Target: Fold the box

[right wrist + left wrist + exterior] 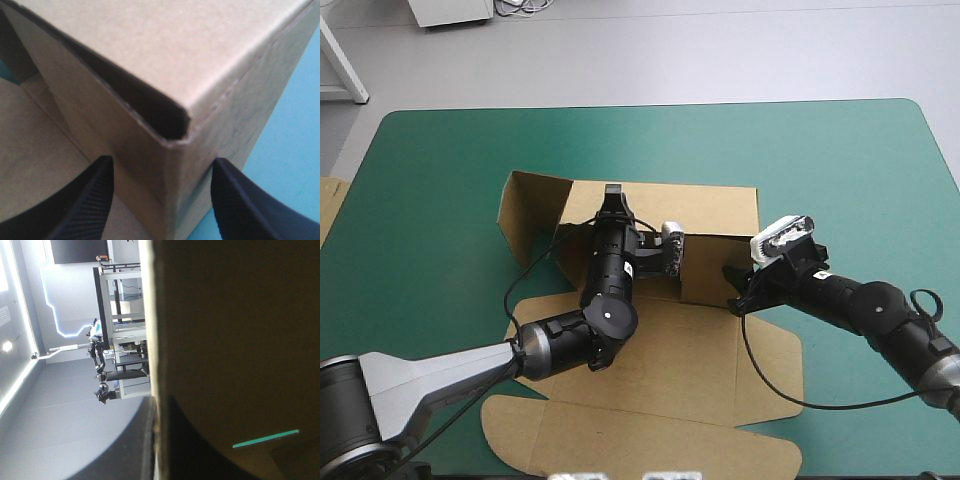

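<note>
Over the middle of the teal-green cover the box is sitting half built. Its far walls are standing up, while the near flaps and the lid part are lying flat toward the near edge. So I'm reading the step in hand as the wall-raising and tucking bit, nowhere near the finish.

The left gripper is reaching across the flat base to the far wall. In its wrist view the board's edge is running right between the 2 black fingers, so it's looking clamped on that wall and propping it upright.

The right gripper is sitting at the near right corner of the raised part. Its 2 fingers are standing apart with the corner between them, not squeezing anything. A dark gap is showing at that corner where 1 panel is doubling inside the other.

Next move, I'm guessing, is the right one pinching or pushing that corner panel inward so it tucks. The left would need to be bracing the far wall so nothing flops. Getting the alignment right is going to matter more than force.

I'm not spotting any print, logo or label on the board, just plain brown. More board is poking in at the table's left edge.
</note>
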`<control>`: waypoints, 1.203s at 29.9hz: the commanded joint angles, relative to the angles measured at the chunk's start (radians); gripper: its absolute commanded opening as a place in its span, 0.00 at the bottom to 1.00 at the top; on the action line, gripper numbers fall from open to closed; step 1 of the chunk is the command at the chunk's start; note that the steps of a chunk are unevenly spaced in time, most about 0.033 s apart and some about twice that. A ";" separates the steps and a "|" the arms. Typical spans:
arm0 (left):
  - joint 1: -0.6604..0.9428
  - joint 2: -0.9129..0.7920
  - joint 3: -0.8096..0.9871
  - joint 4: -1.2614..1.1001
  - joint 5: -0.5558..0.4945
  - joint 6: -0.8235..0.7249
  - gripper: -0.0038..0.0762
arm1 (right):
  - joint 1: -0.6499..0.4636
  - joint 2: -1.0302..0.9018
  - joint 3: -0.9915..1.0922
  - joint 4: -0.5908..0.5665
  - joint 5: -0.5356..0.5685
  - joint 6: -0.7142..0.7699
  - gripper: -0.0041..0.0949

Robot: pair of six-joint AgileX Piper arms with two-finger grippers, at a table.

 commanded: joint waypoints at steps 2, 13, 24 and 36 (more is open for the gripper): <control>-0.013 -0.029 -0.013 -0.015 -0.068 -0.008 0.04 | 0.074 -0.023 -0.051 -0.004 -0.127 0.062 0.49; -0.052 -0.029 -0.013 -0.015 -0.066 0.008 0.04 | 0.078 -0.023 -0.051 -0.014 -0.141 0.096 0.11; -0.054 -0.029 -0.013 -0.015 -0.064 0.008 0.04 | 0.078 -0.023 -0.054 -0.101 -0.120 0.166 0.05; -0.054 -0.029 -0.013 -0.015 -0.064 0.008 0.04 | 0.078 -0.023 -0.184 -0.545 0.090 0.656 0.59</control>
